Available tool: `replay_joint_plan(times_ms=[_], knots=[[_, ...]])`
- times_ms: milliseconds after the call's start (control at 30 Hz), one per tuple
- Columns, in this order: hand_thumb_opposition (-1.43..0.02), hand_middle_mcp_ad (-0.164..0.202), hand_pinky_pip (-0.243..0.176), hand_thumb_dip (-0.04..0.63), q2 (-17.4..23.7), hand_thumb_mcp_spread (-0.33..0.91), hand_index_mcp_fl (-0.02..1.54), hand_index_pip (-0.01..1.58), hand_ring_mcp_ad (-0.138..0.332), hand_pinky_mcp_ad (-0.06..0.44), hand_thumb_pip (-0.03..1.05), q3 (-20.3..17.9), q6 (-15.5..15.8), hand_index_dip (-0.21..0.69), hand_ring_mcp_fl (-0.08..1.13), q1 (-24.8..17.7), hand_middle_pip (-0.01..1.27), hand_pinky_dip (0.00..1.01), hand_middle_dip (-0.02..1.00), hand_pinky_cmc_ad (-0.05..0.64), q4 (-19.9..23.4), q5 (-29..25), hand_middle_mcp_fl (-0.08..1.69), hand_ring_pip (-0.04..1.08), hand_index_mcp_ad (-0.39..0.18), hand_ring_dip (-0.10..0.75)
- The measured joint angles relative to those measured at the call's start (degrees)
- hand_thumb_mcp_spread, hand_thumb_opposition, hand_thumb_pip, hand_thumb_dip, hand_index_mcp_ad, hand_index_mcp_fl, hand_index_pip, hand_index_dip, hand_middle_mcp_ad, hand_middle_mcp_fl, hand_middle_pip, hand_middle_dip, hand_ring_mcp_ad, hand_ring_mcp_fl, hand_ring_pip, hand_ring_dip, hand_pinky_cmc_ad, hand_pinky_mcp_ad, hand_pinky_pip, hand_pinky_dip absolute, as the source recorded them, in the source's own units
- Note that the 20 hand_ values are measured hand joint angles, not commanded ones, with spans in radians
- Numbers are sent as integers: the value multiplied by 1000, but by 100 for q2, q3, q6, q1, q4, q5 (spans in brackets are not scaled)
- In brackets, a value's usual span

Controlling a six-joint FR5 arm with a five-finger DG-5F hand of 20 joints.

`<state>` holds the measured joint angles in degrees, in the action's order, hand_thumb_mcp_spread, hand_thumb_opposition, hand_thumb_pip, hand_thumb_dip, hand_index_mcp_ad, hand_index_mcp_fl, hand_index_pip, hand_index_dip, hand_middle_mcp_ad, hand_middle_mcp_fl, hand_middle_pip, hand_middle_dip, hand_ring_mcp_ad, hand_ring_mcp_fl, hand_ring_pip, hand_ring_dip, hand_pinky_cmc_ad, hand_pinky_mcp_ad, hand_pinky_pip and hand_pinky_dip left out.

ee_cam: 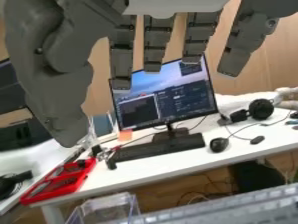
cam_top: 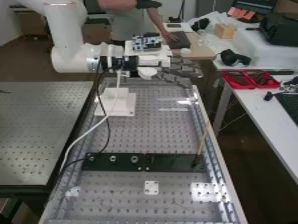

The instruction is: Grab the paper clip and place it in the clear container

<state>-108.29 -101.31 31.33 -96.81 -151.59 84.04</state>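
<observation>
I see one clear container point(cam_top: 174, 109), hard, see-through and boxy with straight edges, near the far end of the perforated metal bench point(cam_top: 136, 137). Just beside it I have one smooth white stand point(cam_top: 116, 100) on a flat, square-cornered base. Above them is my one hand point(cam_top: 178, 71), dark grey and ridged; its fingers point(ee_cam: 157, 42) are straight and spread apart, clamped on nothing, the thumb point(ee_cam: 56, 80) thick and angular.

Nearer on the bench, I count one flat dark bar point(cam_top: 143, 162) with three round fittings, one thin wooden stick point(cam_top: 202, 142) leaning at its end, and one small white plate point(cam_top: 151, 188) with holes.

On the white side table point(cam_top: 263, 112) sits one red tray point(cam_top: 239, 80) with two compartments. My wrist view gives one flat monitor point(ee_cam: 166, 95), one black keyboard point(ee_cam: 159, 148) and one rounded mouse point(ee_cam: 219, 144).
</observation>
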Motion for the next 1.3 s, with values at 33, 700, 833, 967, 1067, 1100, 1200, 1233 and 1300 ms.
replay_joint_plan(times_ms=[33, 700, 833, 967, 1067, 1100, 1200, 1233, 1300], knots=[[-789, -14, -75, 237, 150, 318, 159, 588, 113, 271, 574, -35, -1, -10, 2, 63, 113, 443, 239, 321, -86, -2, 86, 96, -141, 112], [-757, -5, -91, 223, 1368, 316, 258, 215, 117, 278, 503, -191, 644, 108, 5, 785, 113, 443, 236, 346, -810, 95, 86, 75, -140, 112], [-750, -5, -91, 223, 1418, 319, 258, 194, 117, 278, 501, -124, 714, 106, 5, 836, 113, 443, 236, 346, -871, 145, 86, 75, -140, 112], [-747, -5, -91, 223, 1398, 319, 290, 187, 117, 278, 501, -25, 672, 112, 5, 876, 113, 443, 236, 349, -1056, 196, 84, 75, -140, 112], [-750, -5, -91, 223, 1392, 319, 290, 176, 117, 278, 499, 30, 730, 126, 5, 895, 113, 443, 239, 351, -1162, 240, 86, 75, -140, 108], [-747, -5, -91, 223, 1394, 316, 288, 166, 117, 278, 497, 43, 764, 126, 5, 901, 113, 443, 236, 351, -1193, 254, 86, 75, -140, 112], [-747, -5, -91, 220, 1415, 319, 290, 152, 117, 278, 497, 52, 810, 126, 5, 917, 113, 443, 239, 351, -1222, 286, 82, 75, -140, 112], [-747, -5, -91, 220, 1423, 316, 290, 145, 117, 278, 497, 52, 822, 126, 5, 923, 113, 443, 236, 351, -1217, 293, 86, 75, -140, 108], [-747, -5, -91, 220, 1428, 316, 288, 134, 117, 278, 497, 53, 838, 126, 5, 931, 113, 443, 239, 351, -1214, 303, 82, 75, -140, 108]])
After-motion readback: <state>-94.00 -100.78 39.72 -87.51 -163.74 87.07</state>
